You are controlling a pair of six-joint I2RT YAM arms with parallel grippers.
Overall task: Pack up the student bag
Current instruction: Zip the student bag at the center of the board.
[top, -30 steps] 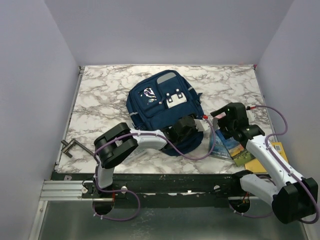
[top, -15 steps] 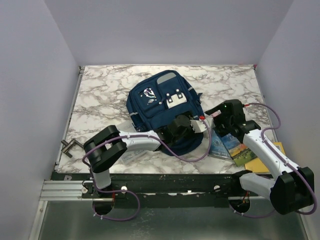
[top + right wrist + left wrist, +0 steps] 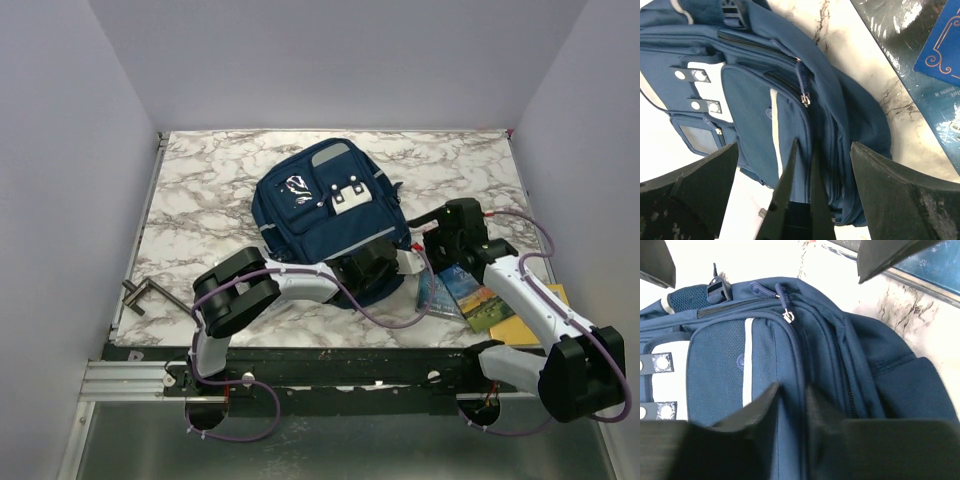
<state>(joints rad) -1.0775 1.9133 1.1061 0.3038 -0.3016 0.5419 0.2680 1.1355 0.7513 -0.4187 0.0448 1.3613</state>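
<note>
The student bag (image 3: 325,205), navy with grey stripes and white buckle patches, lies flat mid-table. My left gripper (image 3: 376,264) is at its near right edge. In the left wrist view the left gripper (image 3: 792,390) is shut on a fold of the bag's fabric (image 3: 790,360) beside a zip, below the zip pull (image 3: 786,315). My right gripper (image 3: 440,238) hovers just right of the bag. In the right wrist view the right gripper (image 3: 794,150) is wide open and empty. It straddles the left gripper's fingers (image 3: 790,200) and the bag (image 3: 745,100).
Books in plastic wrap (image 3: 462,290) and a yellow book (image 3: 545,318) lie right of the bag under the right arm; they also show in the right wrist view (image 3: 920,95). A metal tool (image 3: 140,293) lies at the table's left edge. White walls enclose three sides.
My right gripper has moved left, closer to the bag's right edge. My left arm's elbow swung out left and back while its gripper stayed at the bag's near edge.
</note>
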